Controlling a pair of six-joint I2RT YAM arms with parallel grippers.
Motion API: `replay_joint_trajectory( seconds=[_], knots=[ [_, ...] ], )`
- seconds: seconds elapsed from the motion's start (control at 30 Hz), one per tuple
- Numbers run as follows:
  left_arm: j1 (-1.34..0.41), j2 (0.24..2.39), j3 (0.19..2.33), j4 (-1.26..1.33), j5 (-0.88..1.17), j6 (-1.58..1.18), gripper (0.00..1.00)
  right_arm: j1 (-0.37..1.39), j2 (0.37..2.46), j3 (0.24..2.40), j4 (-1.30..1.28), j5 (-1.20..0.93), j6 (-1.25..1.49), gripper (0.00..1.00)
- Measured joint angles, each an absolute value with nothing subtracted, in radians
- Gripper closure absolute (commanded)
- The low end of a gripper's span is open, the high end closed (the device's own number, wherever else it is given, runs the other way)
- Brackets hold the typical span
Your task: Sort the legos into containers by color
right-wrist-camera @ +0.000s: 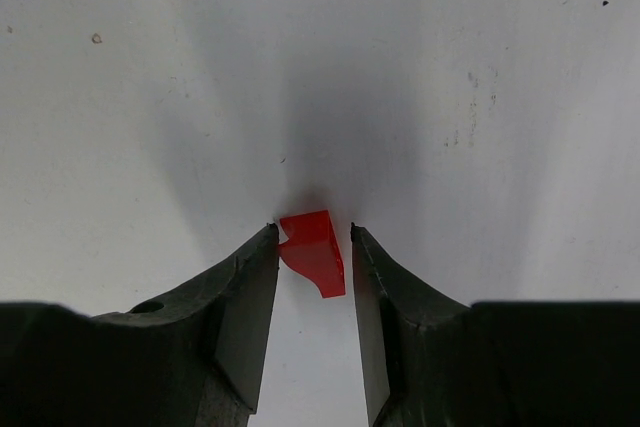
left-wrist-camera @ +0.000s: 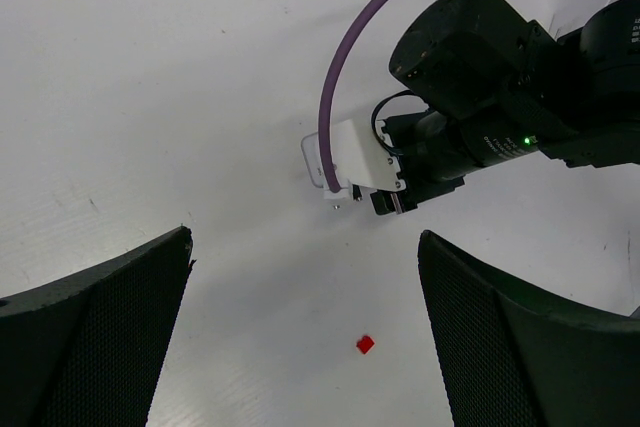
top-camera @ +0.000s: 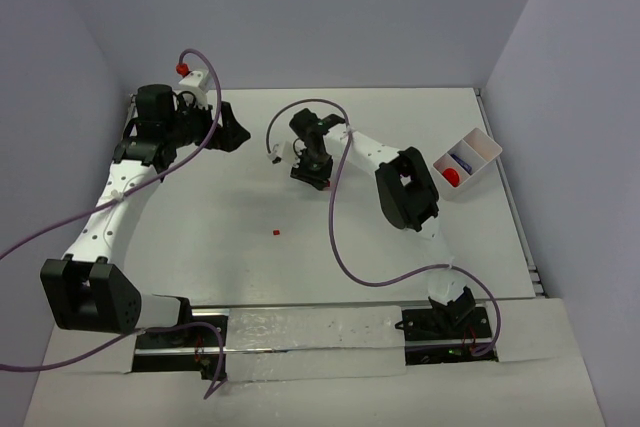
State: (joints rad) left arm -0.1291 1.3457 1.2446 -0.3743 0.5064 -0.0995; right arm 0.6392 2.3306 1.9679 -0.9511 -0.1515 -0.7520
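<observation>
My right gripper [right-wrist-camera: 312,230] points down at the table with its jaws narrow around a small red lego [right-wrist-camera: 315,252]. The left finger [right-wrist-camera: 245,297] touches the piece and a thin gap shows at the right finger [right-wrist-camera: 385,307]. In the top view this gripper [top-camera: 312,179] is at mid-table. My left gripper [left-wrist-camera: 305,237] stands wide open and empty above the table, at the back left [top-camera: 238,132]. A second red lego [left-wrist-camera: 365,344] lies loose on the table [top-camera: 276,233]. The white containers [top-camera: 487,147] sit at the right, holding a purple piece [top-camera: 462,159] and a red one [top-camera: 452,177].
The right arm's wrist and its purple cable [left-wrist-camera: 335,97] fill the upper right of the left wrist view. Walls close the table at the back and both sides. The arm bases [top-camera: 440,322] stand at the near edge.
</observation>
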Motion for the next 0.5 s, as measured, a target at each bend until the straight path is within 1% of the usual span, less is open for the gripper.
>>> replay_joint_trajectory(
  seconds=[0.27,0.5],
  knots=[
    [-0.129,1.354,1.249,-0.375,0.506,-0.1,0.01,0.639,2.331,1.955,-0.942,-0.142,-0.753,0.73],
    [-0.129,1.354,1.252,-0.376,0.506,-0.1,0.01,0.639,2.298,1.916,-0.937,-0.143,-0.744,0.75]
  ],
)
